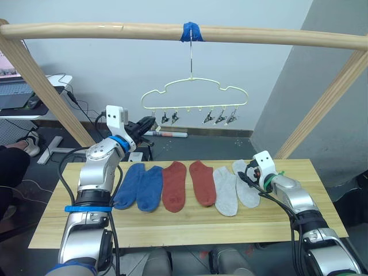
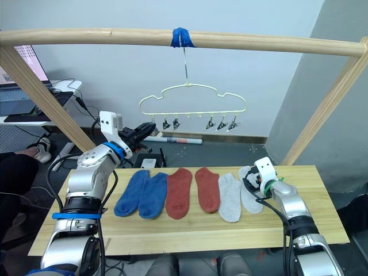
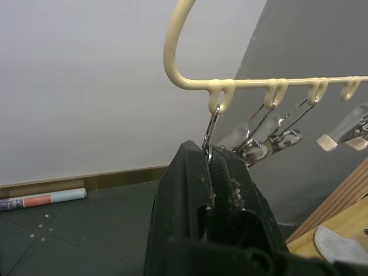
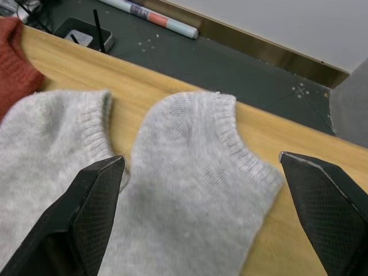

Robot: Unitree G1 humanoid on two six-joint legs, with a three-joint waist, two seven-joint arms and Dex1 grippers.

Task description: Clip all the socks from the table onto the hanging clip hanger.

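Observation:
Several socks lie side by side on the table (image 1: 172, 230): two blue (image 1: 140, 186), two rust-red (image 1: 174, 185) and two light grey (image 1: 225, 191). The clip hanger (image 1: 194, 92) hangs by its hook from the top pole, and metal clips (image 1: 220, 118) dangle under its bar. My left gripper (image 1: 152, 121) is raised at the hanger's left end. The left wrist view shows that gripper (image 3: 210, 154) shut on the leftmost clip (image 3: 211, 127). My right gripper (image 4: 201, 160) is open low over the cuff of the rightmost grey sock (image 4: 195, 190), one finger on each side.
A round wooden pole frame (image 1: 253, 35) spans the table, with slanted legs at both sides and blue tape (image 1: 191, 31) at the hook. A paper roll (image 1: 167, 134) and cables lie on the floor behind. A desk with a laptop (image 1: 14, 92) stands at far left beside a person's leg (image 1: 8, 164).

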